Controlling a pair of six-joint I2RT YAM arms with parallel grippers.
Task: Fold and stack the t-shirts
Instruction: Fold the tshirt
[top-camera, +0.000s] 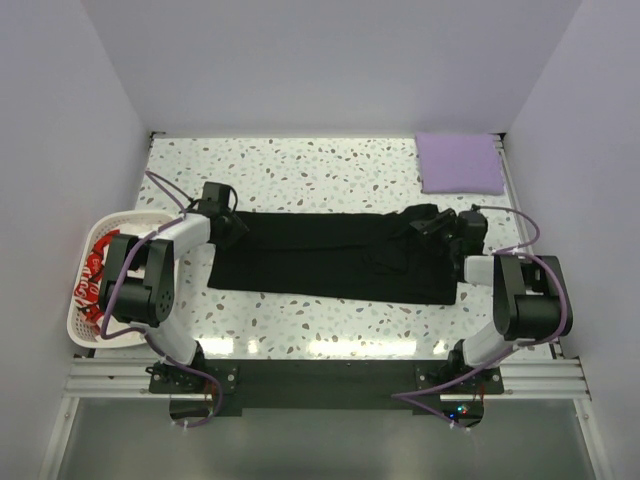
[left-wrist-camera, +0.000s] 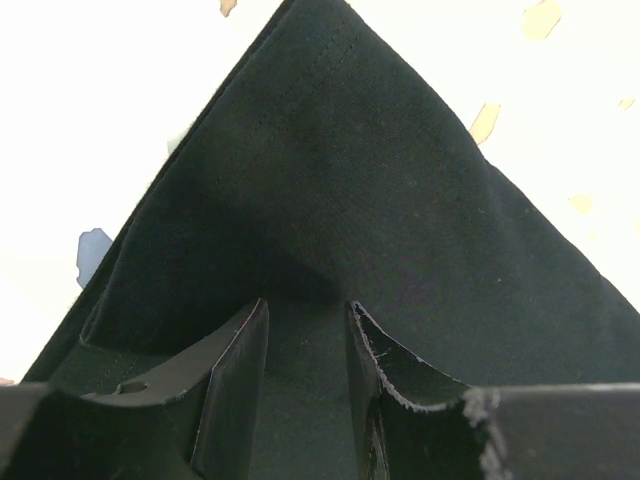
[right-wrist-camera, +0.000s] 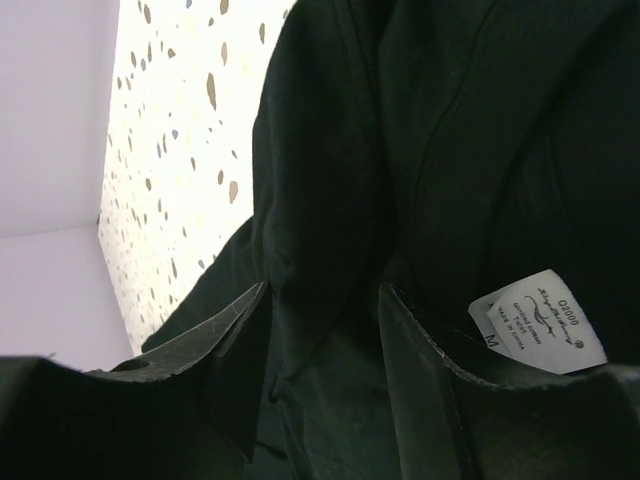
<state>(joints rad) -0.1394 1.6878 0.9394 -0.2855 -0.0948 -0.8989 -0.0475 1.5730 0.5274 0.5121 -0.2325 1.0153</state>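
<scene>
Black shirt (top-camera: 335, 262) lies stretched on the worktop (top-camera: 330, 165) between both tools. Left tool (left-wrist-camera: 308, 310) is part open over the cloth, which lies flat ahead of it. Right tool (right-wrist-camera: 322, 290) straddles bunched cloth, label just to its right; a real pinch, I can't tell. It looks soft, light and floppy: take hems and corners, both ends together.

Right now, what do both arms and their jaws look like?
Both the left arm and right arm have bulky black joint housings joined by white links. A purple cable loops along each. The jaws are black, flat and angular, with rough, frayed edges.
</scene>
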